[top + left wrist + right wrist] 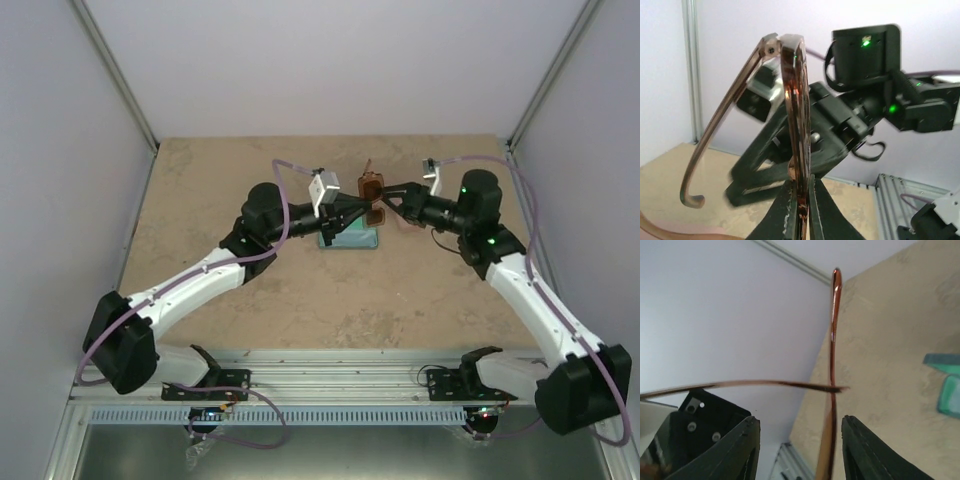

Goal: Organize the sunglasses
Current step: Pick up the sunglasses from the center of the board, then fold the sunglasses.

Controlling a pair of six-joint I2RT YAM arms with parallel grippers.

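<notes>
The amber-brown translucent sunglasses (372,195) are held in the air over the middle of the table. My left gripper (360,207) is shut on their front frame, which stands edge-on between the jaws in the left wrist view (794,100), with one temple arm (715,135) unfolded to the left. My right gripper (392,204) is open, its fingers on either side of the frame and touching nothing; the frame (832,340) runs up between them and a temple crosses above. The black wire pair is out of view.
A teal-blue flat item (348,238) lies on the table under the grippers; I cannot tell whether it is a case or a cloth. It also shows in the right wrist view (947,390). The sandy tabletop (250,290) is walled in on three sides.
</notes>
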